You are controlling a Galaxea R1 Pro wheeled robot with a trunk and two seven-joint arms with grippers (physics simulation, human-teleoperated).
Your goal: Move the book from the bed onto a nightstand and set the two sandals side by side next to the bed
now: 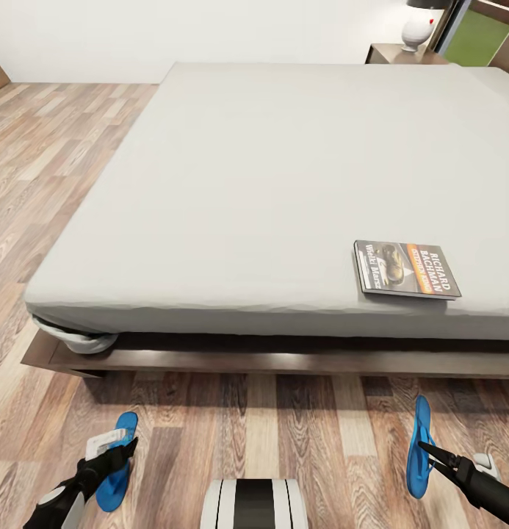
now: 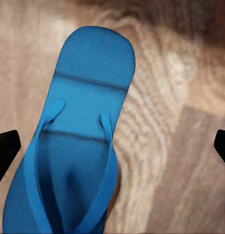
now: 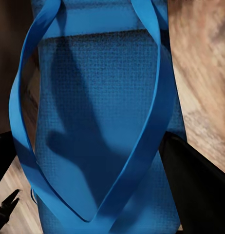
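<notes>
The book point(image 1: 407, 270) lies flat on the grey mattress of the bed point(image 1: 269, 184), near its front right edge. One blue sandal point(image 1: 125, 425) rests on the wood floor in front of the bed at the left. My left gripper point(image 1: 125, 450) hovers just above that sandal point(image 2: 88, 97), its fingers spread wide to either side, open. The other sandal point(image 1: 419, 419) is at the right, turned on its edge, and my right gripper point(image 1: 429, 450) is open at it. Up close, this sandal point(image 3: 98, 97) fills the space between the dark fingers point(image 3: 200, 185). A nightstand point(image 1: 394, 53) stands beyond the bed's far right corner.
A white lamp point(image 1: 419, 29) sits on the nightstand, with a window showing grass point(image 1: 482, 33) beside it. The bed's dark wooden platform point(image 1: 283, 360) juts out low along the floor. Wood floor point(image 1: 56, 169) runs along the bed's left side. My base point(image 1: 254, 503) is between the sandals.
</notes>
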